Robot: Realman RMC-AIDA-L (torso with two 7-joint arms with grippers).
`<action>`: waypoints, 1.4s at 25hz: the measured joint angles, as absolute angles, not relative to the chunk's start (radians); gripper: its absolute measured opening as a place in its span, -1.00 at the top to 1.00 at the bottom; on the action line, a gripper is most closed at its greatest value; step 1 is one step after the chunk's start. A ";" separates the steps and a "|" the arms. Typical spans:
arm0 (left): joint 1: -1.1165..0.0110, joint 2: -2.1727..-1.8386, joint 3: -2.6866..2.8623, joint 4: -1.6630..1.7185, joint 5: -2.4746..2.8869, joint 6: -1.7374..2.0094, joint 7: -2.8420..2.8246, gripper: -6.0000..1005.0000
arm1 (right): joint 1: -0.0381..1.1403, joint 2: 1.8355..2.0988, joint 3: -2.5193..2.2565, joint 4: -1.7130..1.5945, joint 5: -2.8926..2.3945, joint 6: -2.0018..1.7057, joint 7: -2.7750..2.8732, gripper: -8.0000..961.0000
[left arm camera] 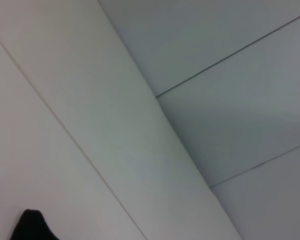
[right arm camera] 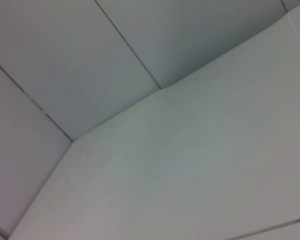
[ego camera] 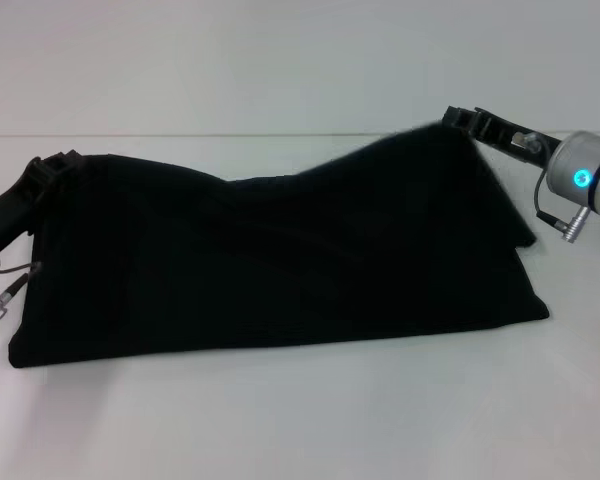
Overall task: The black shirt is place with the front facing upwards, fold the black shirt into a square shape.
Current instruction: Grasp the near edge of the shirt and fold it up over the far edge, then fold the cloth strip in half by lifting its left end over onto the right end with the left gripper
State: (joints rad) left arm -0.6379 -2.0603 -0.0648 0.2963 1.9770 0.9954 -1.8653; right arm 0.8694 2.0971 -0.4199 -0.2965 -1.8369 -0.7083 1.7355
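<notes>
**A:** Where does the black shirt stand?

**B:** It lies across the white table as a long, low band, wide from side to side and short from front to back. No lettering shows on the upper face, so I judge it doubled over once along its length. The far edge is uneven: it sags in the middle and rises to a peak at each end.

**A:** Those peaks are where the arms are?

**B:** Yes. The left gripper sits at the far left corner of the cloth, and the right gripper at the far right corner, where the fabric is lifted highest. Both look to be holding the edge up; black claw meets black cloth, but both claws are clamped.

**A:** Do the wrist cameras help?

**B:** Hardly. The left one shows pale panels and a scrap of black at its edge; the right one shows only panels.

**A:** So how much remains?

**B:** I'd say the lengthwise fold is in hand, not settled. The band must be laid flat, then folded across its width to reach a square.
</notes>
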 joint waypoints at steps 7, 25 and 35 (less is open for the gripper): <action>-0.626 -2.068 -0.066 0.297 1.935 0.967 -1.847 0.49 | 0.869 2.093 -0.426 -0.281 -1.771 -0.646 1.717 0.35; -0.431 -1.940 0.266 0.466 2.006 1.466 -2.171 -0.83 | 0.654 2.067 -0.796 -0.468 -1.778 -1.280 1.286 -0.88; -0.334 -1.938 0.293 0.651 2.181 1.564 -2.485 -0.86 | 0.578 2.094 -0.879 -0.455 -1.778 -1.333 1.066 -0.93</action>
